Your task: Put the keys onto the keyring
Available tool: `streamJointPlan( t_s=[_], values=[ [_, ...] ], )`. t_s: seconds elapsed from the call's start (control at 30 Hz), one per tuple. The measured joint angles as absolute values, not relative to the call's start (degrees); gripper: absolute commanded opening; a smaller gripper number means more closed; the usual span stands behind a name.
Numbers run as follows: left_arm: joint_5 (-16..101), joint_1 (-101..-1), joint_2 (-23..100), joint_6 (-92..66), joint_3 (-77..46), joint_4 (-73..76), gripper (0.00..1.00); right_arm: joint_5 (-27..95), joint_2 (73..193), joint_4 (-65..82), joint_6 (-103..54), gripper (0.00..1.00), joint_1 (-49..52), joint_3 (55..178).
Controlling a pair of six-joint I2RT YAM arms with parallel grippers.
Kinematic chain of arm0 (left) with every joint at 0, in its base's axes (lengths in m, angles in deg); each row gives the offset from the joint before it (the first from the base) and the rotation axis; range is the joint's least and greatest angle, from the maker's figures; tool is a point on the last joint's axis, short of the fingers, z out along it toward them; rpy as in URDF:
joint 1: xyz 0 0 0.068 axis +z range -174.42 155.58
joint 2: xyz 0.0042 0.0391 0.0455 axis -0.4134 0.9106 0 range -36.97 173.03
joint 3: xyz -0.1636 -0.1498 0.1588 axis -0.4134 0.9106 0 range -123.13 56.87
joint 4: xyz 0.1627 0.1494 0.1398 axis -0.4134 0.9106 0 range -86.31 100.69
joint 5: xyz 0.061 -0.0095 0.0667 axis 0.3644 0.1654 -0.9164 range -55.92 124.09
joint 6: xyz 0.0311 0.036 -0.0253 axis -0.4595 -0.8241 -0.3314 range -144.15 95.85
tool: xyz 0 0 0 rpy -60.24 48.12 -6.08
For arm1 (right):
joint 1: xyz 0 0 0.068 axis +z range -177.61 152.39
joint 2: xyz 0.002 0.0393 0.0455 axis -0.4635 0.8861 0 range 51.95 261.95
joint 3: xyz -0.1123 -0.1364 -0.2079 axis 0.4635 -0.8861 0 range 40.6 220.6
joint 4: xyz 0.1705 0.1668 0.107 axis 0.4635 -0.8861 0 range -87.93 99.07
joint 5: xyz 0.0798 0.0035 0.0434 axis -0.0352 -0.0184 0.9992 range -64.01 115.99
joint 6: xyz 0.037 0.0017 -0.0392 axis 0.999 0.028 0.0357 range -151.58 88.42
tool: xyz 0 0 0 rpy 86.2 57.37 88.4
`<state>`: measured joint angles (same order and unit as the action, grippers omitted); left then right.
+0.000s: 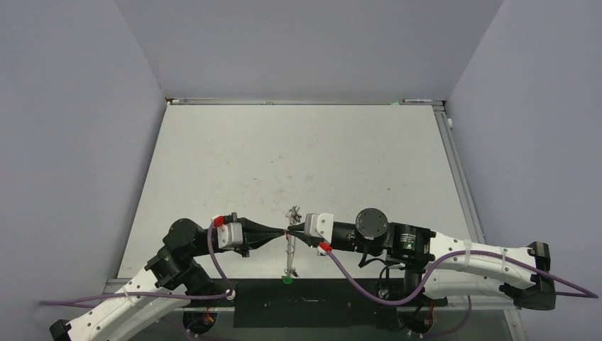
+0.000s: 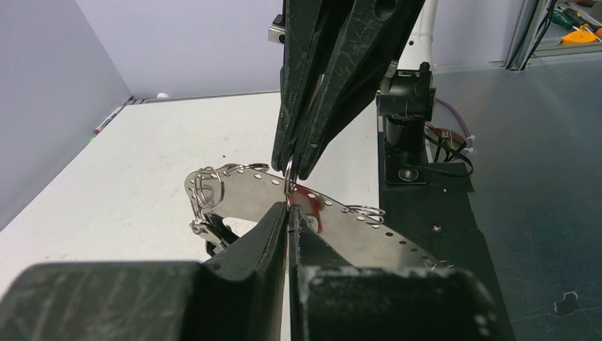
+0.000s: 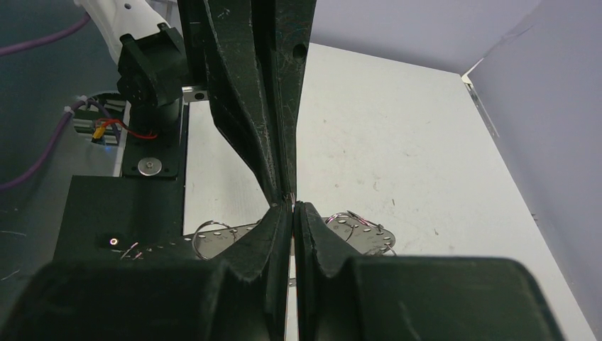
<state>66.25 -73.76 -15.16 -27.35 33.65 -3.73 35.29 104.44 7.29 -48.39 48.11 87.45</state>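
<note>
The keyring (image 1: pixel 290 252) hangs between my two grippers: a silvery perforated strip (image 2: pixel 369 238) carrying small wire rings (image 2: pixel 210 186). Its lower end bears a green tag (image 1: pixel 287 279). My left gripper (image 2: pixel 289 207) and right gripper (image 3: pixel 292 206) meet tip to tip above the near table edge. Both are shut on one thin wire ring (image 2: pixel 289 183) of the keyring. A red patch (image 2: pixel 308 196) shows on the strip just behind my left fingertip; I cannot tell whether it is the red tag. No key blades show clearly.
The white table (image 1: pixel 305 156) stretches away behind the grippers. A black base plate (image 1: pixel 305 309) lies along the near edge under the hanging strip. The right arm's base post (image 2: pixel 405 128) stands close by, and grey walls close in both sides.
</note>
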Motion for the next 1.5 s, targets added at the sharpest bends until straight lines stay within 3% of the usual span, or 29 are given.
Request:
streamJointPlan(
  t_s=[0.07,0.13,0.23,0.63,1.0,1.5],
  values=[
    [66.27,-73.74,-15.19,-27.37,33.65,-3.71,0.27,35.29,104.44,7.29,-48.26,0.05,48.11,87.45],
    [66.25,-73.63,-15.25,-27.5,33.65,-3.63,0.4,35.29,104.35,7.34,-48.2,0.05,48.09,87.45],
    [66.29,-73.3,-15.65,-27.35,33.65,-3.45,0.45,35.31,103.87,7.6,-47.59,0.05,48.11,87.27],
    [70.84,-71.95,-17.7,-25.6,33.71,-6.38,0.26,37.06,102.18,13.5,-45.4,0.05,48.09,83.73],
    [72.13,-71.92,-17.07,-24.84,33.71,-6.93,0.25,39.38,102.91,17.74,-44.37,0.05,47.78,83.03],
    [72.13,-71.92,-16.98,-24.77,33.71,-6.97,0.11,42.0,103.98,20.73,-43.0,0.05,47.3,82.2]
  ],
)
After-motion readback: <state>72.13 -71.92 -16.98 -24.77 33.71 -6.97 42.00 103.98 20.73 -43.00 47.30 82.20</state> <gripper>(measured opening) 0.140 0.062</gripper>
